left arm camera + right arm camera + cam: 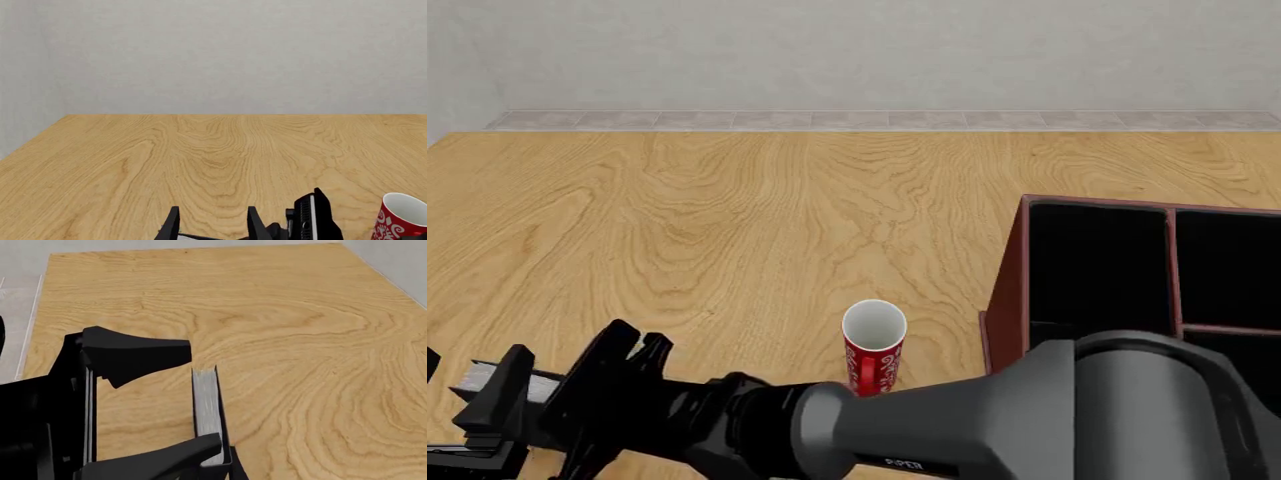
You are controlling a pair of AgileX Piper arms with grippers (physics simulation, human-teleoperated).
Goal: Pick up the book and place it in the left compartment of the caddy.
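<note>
The right gripper's (160, 405) fingers (137, 357) stood apart around the upright book (207, 415) — at eight o'clock on the table (761, 220), well apart from the caddy (1008, 300) at four o'clock — while the left gripper's (210, 222) fingers gaped, holding nothing.

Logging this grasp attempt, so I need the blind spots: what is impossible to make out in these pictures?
- Front view: dark reddish-brown wooden caddy runs off the right edge; the right arm hides its near part.
- Front view: thick black hardcover book mostly behind the right gripper.
- Left wrist view: red-and-white mug cut by the frame's corner.
</note>
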